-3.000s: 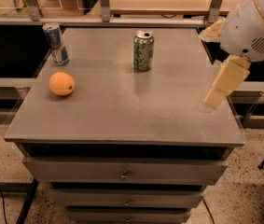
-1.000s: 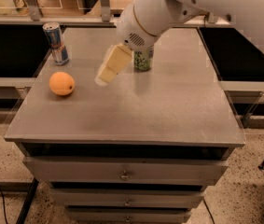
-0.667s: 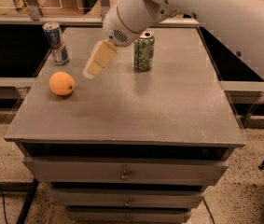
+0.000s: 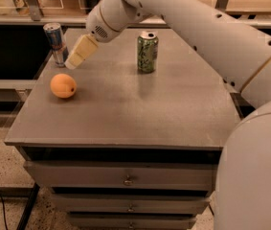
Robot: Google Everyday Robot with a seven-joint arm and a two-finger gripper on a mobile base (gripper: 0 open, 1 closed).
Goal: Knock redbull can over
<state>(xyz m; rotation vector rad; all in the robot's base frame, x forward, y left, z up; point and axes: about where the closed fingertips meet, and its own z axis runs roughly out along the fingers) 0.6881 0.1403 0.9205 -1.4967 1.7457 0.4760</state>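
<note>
Over the table (image 4: 173, 109), arm (image 4: 197, 28) stretched across, open pincer (image 4: 79, 53) tilted down just beside upright redbull can (image 4: 56, 43)

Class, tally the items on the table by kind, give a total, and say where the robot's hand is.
Cans: 2 (redbull can, green can)
Orange: 1
Total: 3
Hand: close beside the redbull can, on its green-can side.
</note>
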